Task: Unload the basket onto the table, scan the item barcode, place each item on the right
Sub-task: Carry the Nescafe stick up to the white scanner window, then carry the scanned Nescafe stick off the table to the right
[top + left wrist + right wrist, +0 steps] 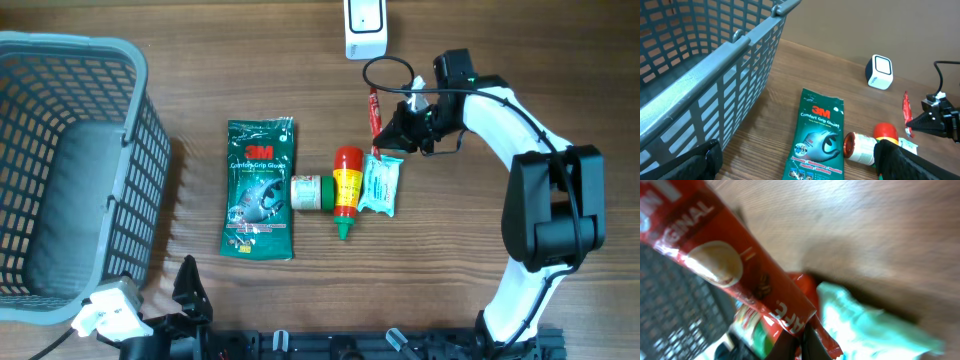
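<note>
From above, the right pincer (390,133) is clamped on the lower end of a slim red coffee-stick sachet (375,108), which points towards the white box-shaped barcode scanner (365,28) at the far edge of the wooden counter (470,60) without touching it. Nearby lie a mint-green sachet (381,185), a red and yellow squeeze bottle with a green tip (346,190), a small green-labelled jar (310,192) and a green glove packet (259,190). A grey plastic mesh basket (140,120) stands at the left, and the left pincer (188,290) sits beside its near corner. The left wrist view shows that pincer's two dark fingers spread wide and holding nothing, with the basket wall on one side and the glove packet ahead. The right wrist view shows the red sachet pinched between dark fingers, with the mint sachet blurred beneath it.
</note>
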`<act>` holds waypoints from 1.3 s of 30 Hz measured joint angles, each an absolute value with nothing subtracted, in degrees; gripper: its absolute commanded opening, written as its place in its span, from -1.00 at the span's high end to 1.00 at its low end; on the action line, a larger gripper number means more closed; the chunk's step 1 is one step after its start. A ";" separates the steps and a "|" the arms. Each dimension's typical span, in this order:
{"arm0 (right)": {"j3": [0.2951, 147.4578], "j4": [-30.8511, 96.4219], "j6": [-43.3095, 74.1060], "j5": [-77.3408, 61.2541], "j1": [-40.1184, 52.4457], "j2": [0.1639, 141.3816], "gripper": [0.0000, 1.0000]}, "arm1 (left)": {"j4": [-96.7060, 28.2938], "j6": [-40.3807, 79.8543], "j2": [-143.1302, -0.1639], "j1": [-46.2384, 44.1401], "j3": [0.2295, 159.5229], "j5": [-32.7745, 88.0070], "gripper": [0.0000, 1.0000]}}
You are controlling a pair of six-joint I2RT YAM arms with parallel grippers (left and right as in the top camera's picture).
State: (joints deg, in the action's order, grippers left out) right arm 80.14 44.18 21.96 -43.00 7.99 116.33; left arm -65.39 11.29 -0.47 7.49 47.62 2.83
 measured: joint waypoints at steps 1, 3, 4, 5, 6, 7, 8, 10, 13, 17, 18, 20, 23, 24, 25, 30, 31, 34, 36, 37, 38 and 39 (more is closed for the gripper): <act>80.14 42.70 22.59 -41.25 8.05 116.33 0.91 | -65.39 11.29 -0.47 7.51 47.62 2.83 -1.00; 80.18 40.32 23.22 -38.94 8.21 116.33 0.91 | -65.39 11.29 -0.47 7.49 47.62 2.83 -1.00; 80.31 39.31 23.64 -37.95 8.40 116.33 0.91 | -65.39 11.29 -0.47 7.49 47.62 2.83 -1.00; 80.79 38.72 24.23 -36.91 8.80 116.33 0.91 | -65.39 11.29 -0.47 7.49 47.62 2.83 -1.00; 81.73 38.41 24.77 -35.68 9.39 116.33 0.91 | -65.39 11.29 -0.47 7.49 47.62 2.83 -1.00; 83.02 37.63 25.36 -34.37 10.13 116.33 0.91 | -65.39 11.29 -0.47 7.49 47.62 2.83 -1.00; 84.64 36.23 25.98 -33.17 11.07 116.33 0.91 | -65.39 11.29 -0.47 7.49 47.62 2.83 -1.00; 86.72 33.50 27.66 -31.75 12.21 116.33 0.91 | -65.39 11.29 -0.47 7.49 47.62 2.83 -1.00; 89.03 29.12 30.96 -30.46 13.23 116.33 0.90 | -65.39 11.29 -0.47 7.49 47.62 2.83 -1.00; 92.95 24.16 36.34 -29.71 13.08 118.26 0.91 | -65.39 11.29 -0.47 7.49 47.62 2.83 -1.00; 94.83 23.49 37.98 -29.76 13.04 119.72 0.91 | -65.36 11.29 -0.47 7.49 47.62 2.83 -1.00; 97.84 22.65 40.25 -29.78 13.04 122.43 0.91 | -65.39 11.29 -0.47 7.49 47.62 2.83 -1.00; 102.52 22.55 43.79 -30.02 13.04 127.33 0.91 | -65.39 11.29 -0.47 7.49 47.62 2.83 -1.00; 103.24 22.22 44.99 -30.20 13.04 128.55 0.91 | -65.39 11.29 -0.47 7.49 47.62 2.83 -1.00; 103.79 21.12 46.24 -30.39 13.04 129.82 0.91 | -65.41 11.29 -0.47 7.49 47.62 2.83 -1.00; 104.09 15.86 51.29 -31.07 13.04 133.56 0.91 | -65.39 11.29 -0.47 7.51 47.62 2.83 -1.00; 104.09 15.42 51.77 -31.07 13.04 133.78 0.91 | -65.41 11.29 -0.47 7.49 47.62 2.83 -1.00; 104.09 14.94 52.21 -31.22 13.04 133.95 0.91 | -65.39 11.29 -0.47 7.49 47.62 2.83 -1.00; 104.29 14.98 50.43 -31.51 12.86 133.95 0.91 | -65.39 11.29 -0.47 7.49 47.62 2.83 -1.00; 104.68 16.64 47.24 -31.44 12.53 133.84 0.91 | -65.39 11.29 -0.47 7.49 47.62 2.83 -1.00; 104.81 18.28 45.47 -31.44 12.25 133.67 0.91 | -65.39 11.29 -0.47 7.49 47.62 2.83 -1.00; 104.92 20.18 43.92 -30.96 11.86 133.29 0.91 | -65.39 11.29 -0.47 7.49 47.62 2.83 -1.00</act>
